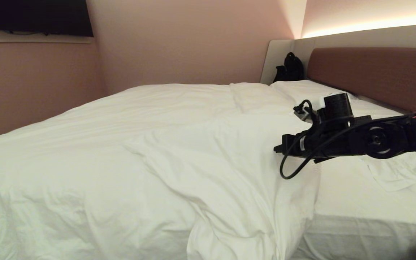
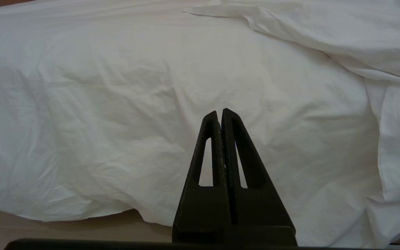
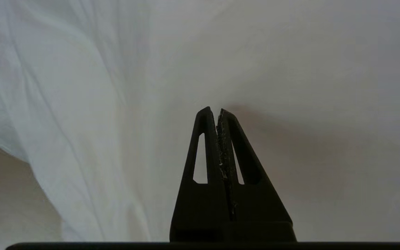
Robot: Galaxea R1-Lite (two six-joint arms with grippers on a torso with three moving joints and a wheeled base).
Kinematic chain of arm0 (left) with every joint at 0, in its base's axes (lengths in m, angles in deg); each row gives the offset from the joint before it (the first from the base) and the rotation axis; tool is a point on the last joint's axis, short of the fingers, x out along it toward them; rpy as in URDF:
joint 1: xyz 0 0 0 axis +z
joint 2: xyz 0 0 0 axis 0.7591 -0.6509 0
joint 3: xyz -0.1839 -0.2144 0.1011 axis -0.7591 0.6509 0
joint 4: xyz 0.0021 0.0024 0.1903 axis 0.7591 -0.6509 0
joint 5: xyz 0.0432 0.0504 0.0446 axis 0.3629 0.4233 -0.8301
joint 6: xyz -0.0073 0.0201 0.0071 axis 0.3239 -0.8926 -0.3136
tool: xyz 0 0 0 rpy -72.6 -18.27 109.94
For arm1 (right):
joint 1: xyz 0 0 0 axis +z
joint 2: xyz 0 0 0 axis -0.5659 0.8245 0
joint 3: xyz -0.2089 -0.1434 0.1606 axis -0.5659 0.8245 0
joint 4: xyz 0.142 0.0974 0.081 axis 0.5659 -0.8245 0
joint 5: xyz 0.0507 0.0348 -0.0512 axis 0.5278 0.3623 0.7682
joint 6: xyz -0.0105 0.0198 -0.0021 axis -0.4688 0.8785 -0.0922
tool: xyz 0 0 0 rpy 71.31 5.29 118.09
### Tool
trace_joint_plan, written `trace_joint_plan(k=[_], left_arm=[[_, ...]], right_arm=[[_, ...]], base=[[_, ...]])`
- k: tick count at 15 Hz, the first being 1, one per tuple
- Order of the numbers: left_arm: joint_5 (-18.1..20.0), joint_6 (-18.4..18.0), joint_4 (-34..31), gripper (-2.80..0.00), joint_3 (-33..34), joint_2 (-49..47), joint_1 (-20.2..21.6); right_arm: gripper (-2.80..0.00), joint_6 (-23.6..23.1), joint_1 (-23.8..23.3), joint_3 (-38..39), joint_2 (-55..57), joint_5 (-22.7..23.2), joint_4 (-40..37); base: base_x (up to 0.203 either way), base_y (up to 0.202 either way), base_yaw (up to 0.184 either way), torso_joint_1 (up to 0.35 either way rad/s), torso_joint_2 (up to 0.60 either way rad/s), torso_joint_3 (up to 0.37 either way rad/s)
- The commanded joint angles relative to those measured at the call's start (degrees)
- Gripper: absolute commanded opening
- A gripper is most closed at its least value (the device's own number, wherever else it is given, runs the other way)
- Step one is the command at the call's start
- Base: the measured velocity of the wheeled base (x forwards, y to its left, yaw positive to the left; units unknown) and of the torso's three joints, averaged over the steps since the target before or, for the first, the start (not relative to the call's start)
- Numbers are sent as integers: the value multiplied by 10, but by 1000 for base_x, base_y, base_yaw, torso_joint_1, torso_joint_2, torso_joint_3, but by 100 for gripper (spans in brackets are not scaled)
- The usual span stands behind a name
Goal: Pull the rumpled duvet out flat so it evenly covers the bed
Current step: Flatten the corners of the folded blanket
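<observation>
Here, a thick white duvet lies rumpled across the left and middle of a wide bed. Its surface is creased, and one folded flap runs from the middle toward the near edge, where the fabric hangs over the side of the mattress. To the right of that flap, a strip of flat white sheet is left uncovered. A small crumpled piece of white cloth sits on the sheet at the right. At the far right, white pillows rest against a brown padded headboard. A dark bag stands in the far corner beside the headboard. A dark screen hangs on the pink wall at the far left.

The right gripper reaches in from the right, level above the duvet's right edge, with a loose black cable looping beneath it. In its wrist view the right gripper's fingers are pressed together, holding nothing, with white fabric just beyond the tips.

The left gripper is outside the head view. Its wrist view shows its fingers closed and empty, pointing at the duvet's draped side above a pale floor.
</observation>
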Motion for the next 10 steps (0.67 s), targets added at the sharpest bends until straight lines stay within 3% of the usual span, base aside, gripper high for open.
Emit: trace_joint_plan(k=[1,2,3,10], left_arm=[[0,0,0,-280,0,0,0],[0,0,0,-280,0,0,0],[0,0,0,-280,0,0,0],[0,0,0,-280,0,0,0]], right_arm=[[-280,-100,14,-4,3,-31,0],[-280,-110,17,-5,3,-38,0],[0,-145,23,-7,3,-49,0],[0,-206,40,-18,23,-70,1]], base=[[0,0,0,0,0,0],[0,0,0,0,0,0],[0,0,0,0,0,0],[0,0,0,0,0,0]])
